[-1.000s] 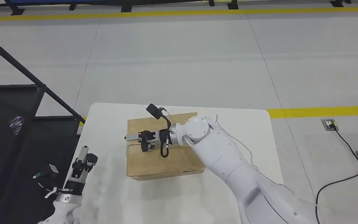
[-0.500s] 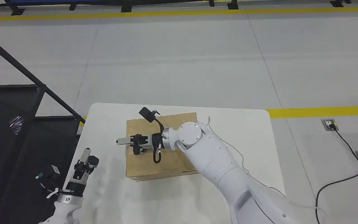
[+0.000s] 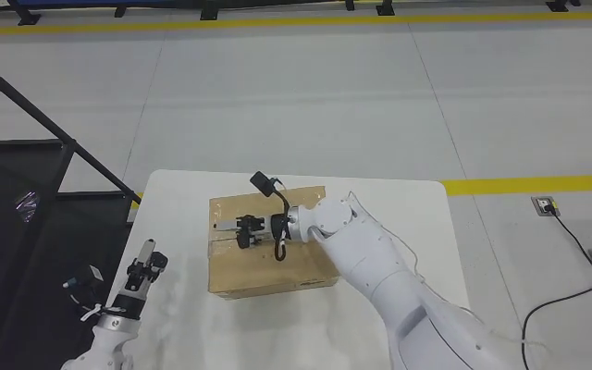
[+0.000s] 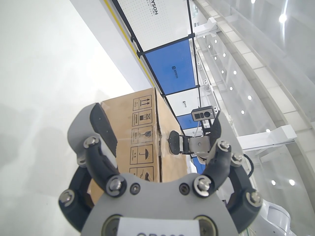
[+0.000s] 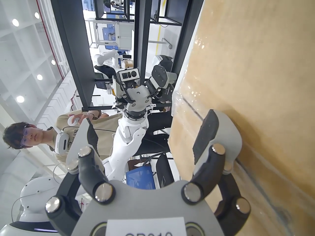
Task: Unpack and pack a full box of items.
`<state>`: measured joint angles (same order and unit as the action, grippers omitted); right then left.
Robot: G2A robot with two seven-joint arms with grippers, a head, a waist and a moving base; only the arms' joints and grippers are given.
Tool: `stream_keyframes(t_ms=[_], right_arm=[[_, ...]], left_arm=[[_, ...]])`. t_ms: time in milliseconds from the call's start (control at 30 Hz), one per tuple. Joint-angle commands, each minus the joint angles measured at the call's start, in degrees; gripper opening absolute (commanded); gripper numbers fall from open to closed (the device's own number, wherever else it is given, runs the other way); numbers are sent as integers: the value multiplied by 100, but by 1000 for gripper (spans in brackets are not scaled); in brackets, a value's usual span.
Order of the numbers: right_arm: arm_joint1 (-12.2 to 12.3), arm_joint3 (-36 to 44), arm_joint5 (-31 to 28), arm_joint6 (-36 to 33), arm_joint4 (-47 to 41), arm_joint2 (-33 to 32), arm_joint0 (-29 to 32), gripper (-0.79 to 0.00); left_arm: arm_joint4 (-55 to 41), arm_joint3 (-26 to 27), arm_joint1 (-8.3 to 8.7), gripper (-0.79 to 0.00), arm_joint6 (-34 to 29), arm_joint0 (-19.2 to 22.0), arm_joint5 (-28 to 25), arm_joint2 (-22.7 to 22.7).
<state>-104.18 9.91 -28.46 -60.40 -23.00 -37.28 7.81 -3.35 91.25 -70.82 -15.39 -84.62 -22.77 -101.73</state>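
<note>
Resting on the white table (image 3: 388, 199), the taped cardboard box (image 3: 264, 268) lies partly under the right gripper (image 3: 222, 225). Its wide, empty jaws are over the box's top, just inside the end edge, one pad close to the tape seam (image 5: 189, 106). The left gripper (image 3: 151, 259), jaws also wide and empty, has the box ahead of it, well apart. With nothing bracing it, the box may slide if a fingertip snags the tape.

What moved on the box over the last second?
The right gripper slid along the top of the box out to the edge nearest the left gripper, then drew back over the taped seam, about where it started. Its jaws are open and it took hold of nothing. The left gripper shifted only slightly beside the box, jaws open. The box stayed put on the table, flaps shut.
</note>
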Motion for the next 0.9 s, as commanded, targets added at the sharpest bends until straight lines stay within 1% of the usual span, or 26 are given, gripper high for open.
stream_keyframes(t_ms=[0,300,467,667,867], right_arm=[[66,-44,-43,-36,-16,-59,25,0],[398,-67,-350,-67,-1,-308,105,0],[575,-53,-243,83,166,-375,128,0],[785,121,-195,-56,228,-508,215,0],[988,460,-198,-126,351,-632,342,0]], left_arm=[[1,22,6,0,-16,13,17,-15],[80,58,11,0,-14,71,79,79],[107,82,12,0,11,75,83,113],[101,78,16,0,43,77,93,121],[125,72,16,0,59,108,116,183]])
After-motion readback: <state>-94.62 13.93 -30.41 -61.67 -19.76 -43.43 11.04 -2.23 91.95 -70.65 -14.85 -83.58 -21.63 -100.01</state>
